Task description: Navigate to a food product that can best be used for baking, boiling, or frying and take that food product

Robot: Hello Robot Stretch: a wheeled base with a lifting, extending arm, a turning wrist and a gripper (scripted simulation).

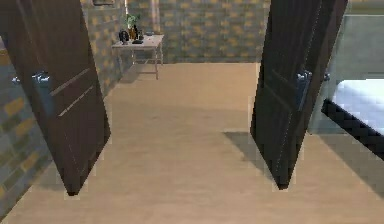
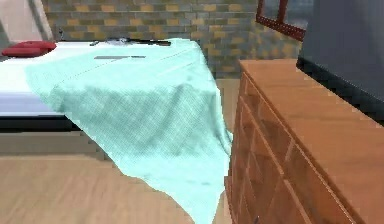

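two dark doors stand swung open in the forward view, the left door [image 1: 62, 95] and the right door [image 1: 290, 90], with bare wooden floor [image 1: 180, 130] running between them. beyond the gap, against a patterned brick wall, a small pale table [image 1: 152, 41] carries a few dark things [image 1: 130, 33], too small to name. whether any of them is the food product cannot be told.

the arm side view looks across a bed [image 2: 30, 95] draped in a pale green blanket [image 2: 150, 105] that hangs to the floor, with a red pillow [image 2: 28, 48] at its head. a wooden dresser [image 2: 300, 140] stands just beside the blanket's hanging corner. the state of the jaws cannot be told.

likely hazards: driving through off-centre could clip a door edge, turning here could snag the blanket or bump the dresser, and heading for the table may prove wasted if nothing on it is food.
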